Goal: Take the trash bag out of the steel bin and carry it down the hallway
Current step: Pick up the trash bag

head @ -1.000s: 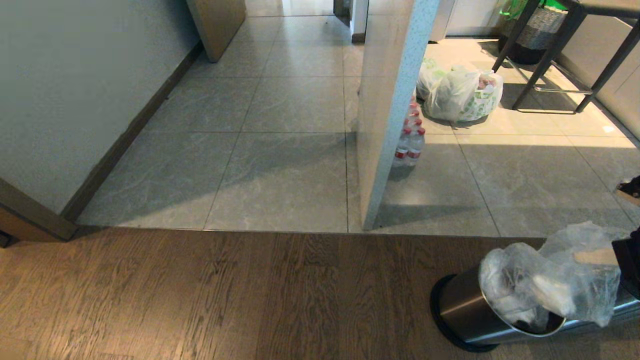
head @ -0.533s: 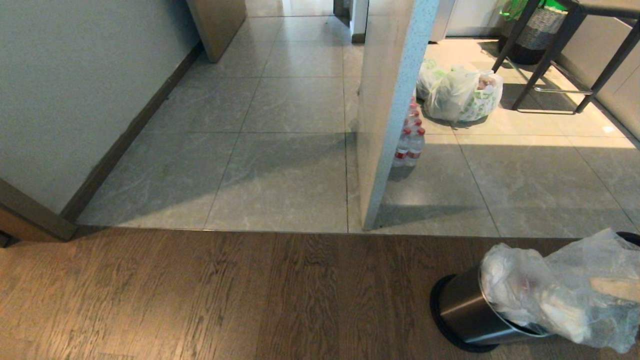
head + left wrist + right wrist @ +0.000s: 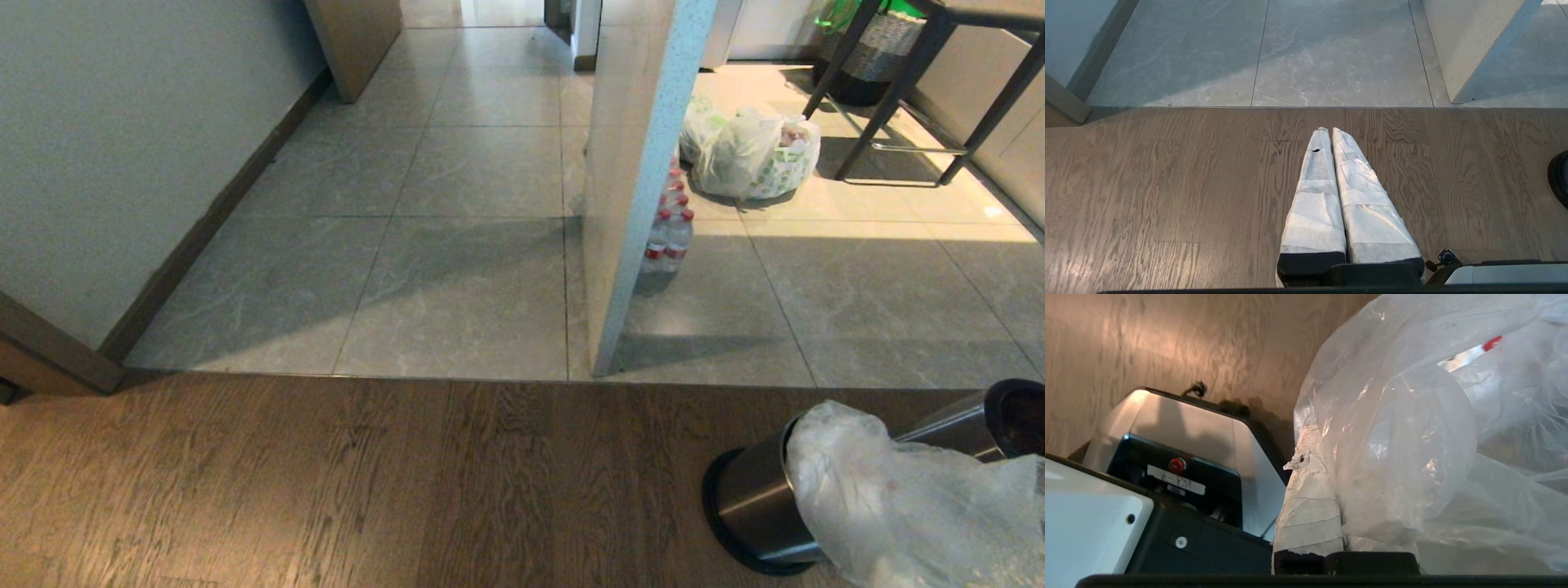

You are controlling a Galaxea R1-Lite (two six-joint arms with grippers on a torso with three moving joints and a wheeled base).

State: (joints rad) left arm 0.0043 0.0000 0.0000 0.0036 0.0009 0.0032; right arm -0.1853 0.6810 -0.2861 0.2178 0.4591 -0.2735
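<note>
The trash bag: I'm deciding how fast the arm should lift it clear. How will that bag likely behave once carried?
The trash bag is thin, wrinkled clear film, so it will probably sag and swing. Pale crumpled contents suggest it is light. The right gripper is shut on the film; such thin plastic may stretch or tear under a jerk. The steel bin stands upright.

No text can be read; the white label (image 3: 1175,485) on the robot's base is illegible.
</note>
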